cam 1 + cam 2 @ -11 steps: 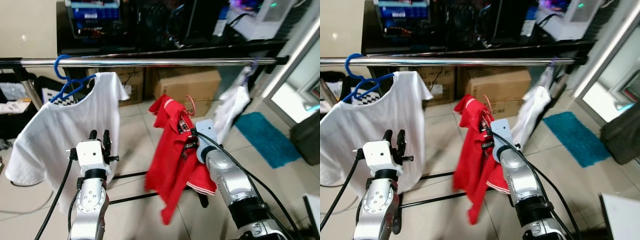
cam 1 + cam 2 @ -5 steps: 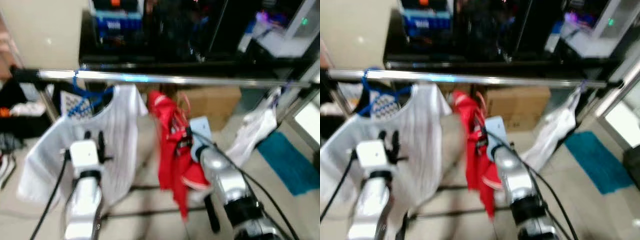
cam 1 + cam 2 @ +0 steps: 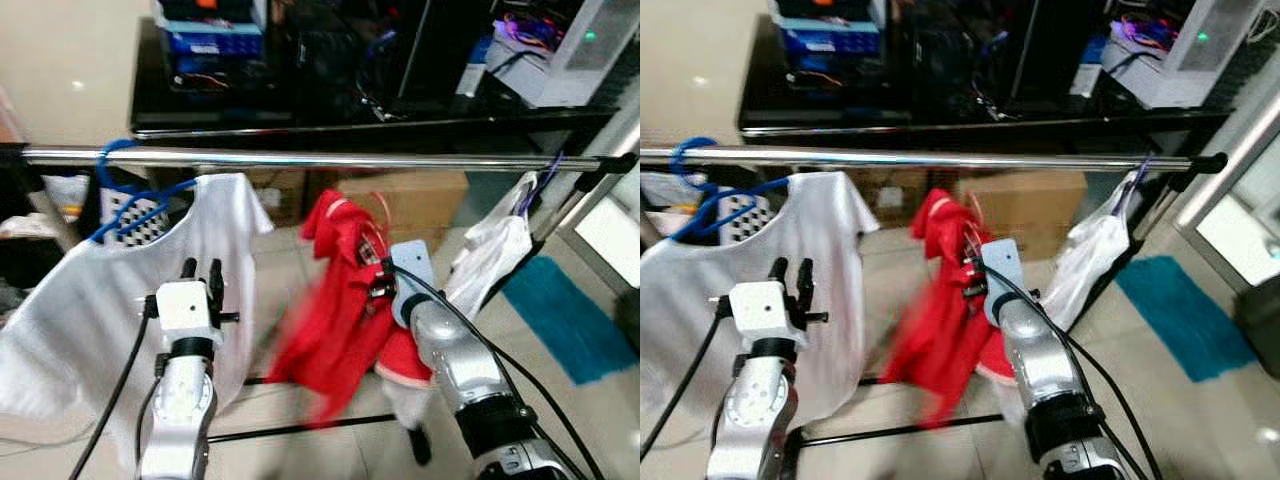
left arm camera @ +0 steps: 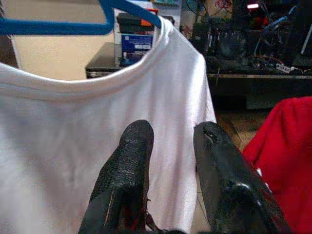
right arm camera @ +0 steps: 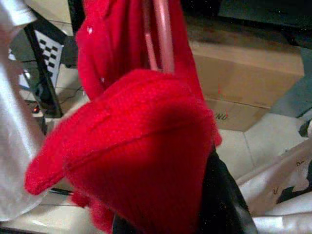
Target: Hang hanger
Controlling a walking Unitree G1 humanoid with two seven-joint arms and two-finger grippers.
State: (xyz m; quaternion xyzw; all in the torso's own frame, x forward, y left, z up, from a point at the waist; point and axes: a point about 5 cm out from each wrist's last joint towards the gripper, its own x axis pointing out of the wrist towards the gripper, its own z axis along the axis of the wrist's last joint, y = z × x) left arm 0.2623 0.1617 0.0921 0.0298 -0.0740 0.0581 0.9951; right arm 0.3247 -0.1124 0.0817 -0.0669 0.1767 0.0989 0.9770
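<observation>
A chrome rail runs across in front of me at chest height. At its left end a white shirt hangs on a blue hanger. My right gripper is below the rail's middle, shut on a pink hanger that carries a red shirt. The pink hook points up, well under the rail. The red cloth covers most of that gripper's fingers. My left gripper is open and points level ahead, close in front of the white shirt, with nothing between its fingers.
Cardboard boxes sit on the tiled floor behind the rail, under a black desk loaded with electronics. A white garment hangs at the rail's right end. A teal mat lies at the right. The rack's base bars cross the floor.
The camera has swayed and the view shifted. The red shirt's lower part has swung out to the left, blurred. Both grippers have shifted a little at the same height.
</observation>
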